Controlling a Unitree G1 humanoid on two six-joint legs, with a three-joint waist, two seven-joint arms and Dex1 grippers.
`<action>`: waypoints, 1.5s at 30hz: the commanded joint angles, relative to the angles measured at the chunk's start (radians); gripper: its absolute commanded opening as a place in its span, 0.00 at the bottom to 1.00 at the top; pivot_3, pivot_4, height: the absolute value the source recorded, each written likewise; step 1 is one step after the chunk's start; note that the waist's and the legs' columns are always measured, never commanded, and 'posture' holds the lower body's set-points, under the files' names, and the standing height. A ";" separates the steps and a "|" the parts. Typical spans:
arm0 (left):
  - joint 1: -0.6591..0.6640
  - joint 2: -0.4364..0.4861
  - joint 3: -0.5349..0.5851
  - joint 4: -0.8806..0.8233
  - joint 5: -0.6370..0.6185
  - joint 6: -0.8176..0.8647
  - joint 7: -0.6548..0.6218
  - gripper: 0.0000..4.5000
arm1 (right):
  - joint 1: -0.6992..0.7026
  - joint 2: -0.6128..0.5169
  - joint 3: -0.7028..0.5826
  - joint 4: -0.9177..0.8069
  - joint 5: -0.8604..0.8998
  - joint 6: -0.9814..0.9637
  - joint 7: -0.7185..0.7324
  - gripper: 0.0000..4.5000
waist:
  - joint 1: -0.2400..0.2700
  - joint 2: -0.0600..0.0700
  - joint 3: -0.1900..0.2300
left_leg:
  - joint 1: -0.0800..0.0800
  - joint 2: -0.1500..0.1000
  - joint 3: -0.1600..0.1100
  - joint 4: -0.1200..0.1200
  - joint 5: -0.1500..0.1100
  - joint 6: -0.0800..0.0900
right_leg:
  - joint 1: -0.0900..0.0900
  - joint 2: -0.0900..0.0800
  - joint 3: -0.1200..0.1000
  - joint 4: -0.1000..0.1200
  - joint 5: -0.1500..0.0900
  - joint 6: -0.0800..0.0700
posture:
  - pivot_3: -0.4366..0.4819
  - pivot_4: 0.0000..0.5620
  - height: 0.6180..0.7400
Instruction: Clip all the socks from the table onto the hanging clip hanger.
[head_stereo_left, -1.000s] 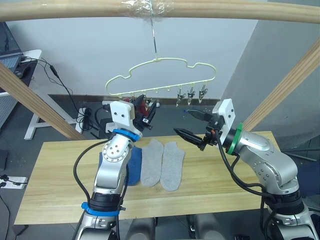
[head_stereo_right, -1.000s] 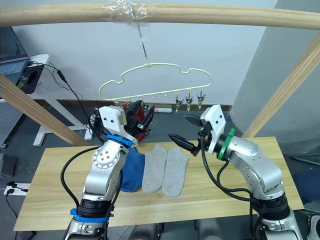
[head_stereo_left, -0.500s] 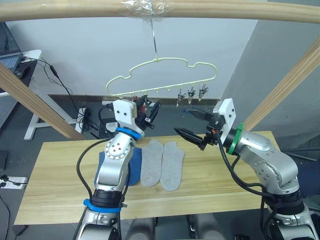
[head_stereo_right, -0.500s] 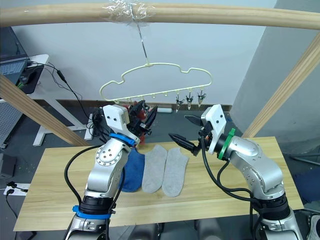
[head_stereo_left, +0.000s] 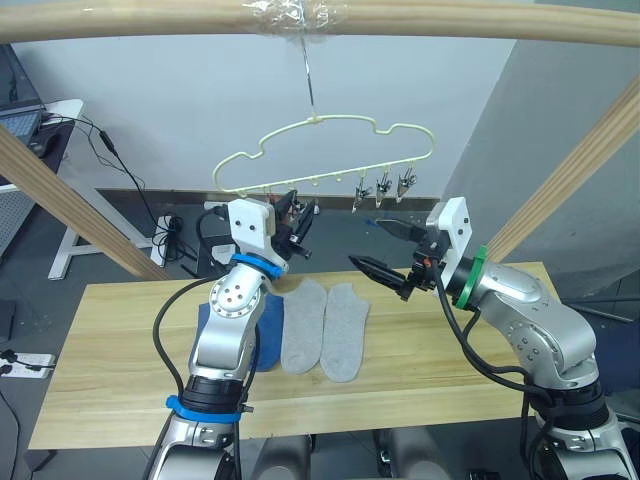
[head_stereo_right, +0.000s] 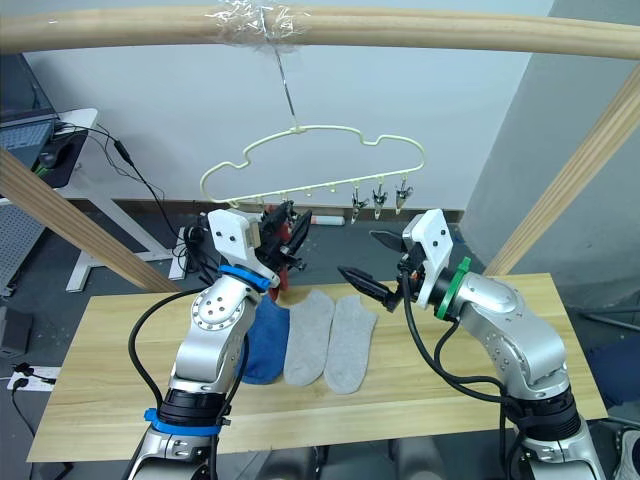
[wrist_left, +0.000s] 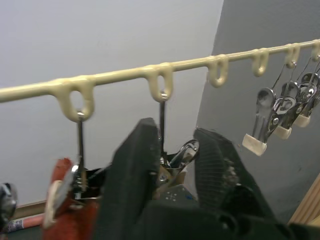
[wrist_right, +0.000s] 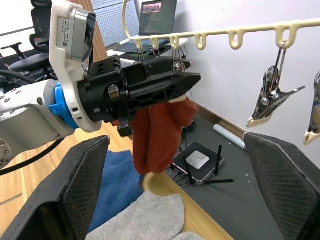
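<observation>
1. Your left gripper (wrist_left: 167, 165) is up at the clip hanger (head_stereo_left: 330, 150), fingers around a metal clip (wrist_left: 176, 160) hanging from the bottom rail; can't tell if it's squeezing it or just bracketing it.
2. Rust-red sock (wrist_right: 157, 132) hangs from a clip right beside that gripper; the right wrist view shows it dangling below the black fingers.
3. Your right gripper (head_stereo_left: 385, 248) is wide open, empty, mid-air between the hanger's three free clips (head_stereo_left: 382, 188) and the surface (head_stereo_left: 120, 380). Well apart from the left one.
4. On the surface: two grey socks (head_stereo_left: 325, 325) side by side, touching, near the far edge; a blue sock (head_stereo_left: 268, 335) just to their left, mostly hidden behind your left arm.
5. Room: the surface is bare on both sides of the socks, more on the right. The slanted wooden beam (head_stereo_left: 580, 165) runs near your right arm; another sits on the far left.
6. Hard to read: left clips are crowded behind the gripper, so count there unclear.
</observation>
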 joint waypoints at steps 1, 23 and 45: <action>-0.008 0.002 0.000 -0.028 -0.005 -0.019 -0.009 0.12 | -0.001 0.002 -0.021 -0.052 0.026 -0.002 -0.006 1.00 | 0.000 0.000 0.000 | 0.000 0.000 0.000 0.000 0.000 0.000 | 0.000 0.000 0.000 0.000 0.000 0.000 | 0.51 0.44 1.00; -0.004 0.028 0.119 -0.075 -0.263 0.250 -0.092 0.01 | 0.081 0.122 0.335 0.238 -0.338 -0.030 -0.193 1.00 | -0.010 0.000 0.000 | 0.002 0.000 0.000 0.001 0.000 0.000 | -0.001 0.000 0.002 0.004 0.000 0.000 | 0.53 0.45 1.00; 0.023 0.061 0.112 -0.132 -0.272 0.289 -0.093 0.01 | 0.019 0.288 0.387 0.592 -0.619 -0.188 -0.281 1.00 | -0.016 0.000 0.000 | 0.005 0.001 -0.002 -0.001 0.002 -0.002 | 0.001 0.001 0.002 0.006 0.000 0.000 | 0.58 0.45 1.00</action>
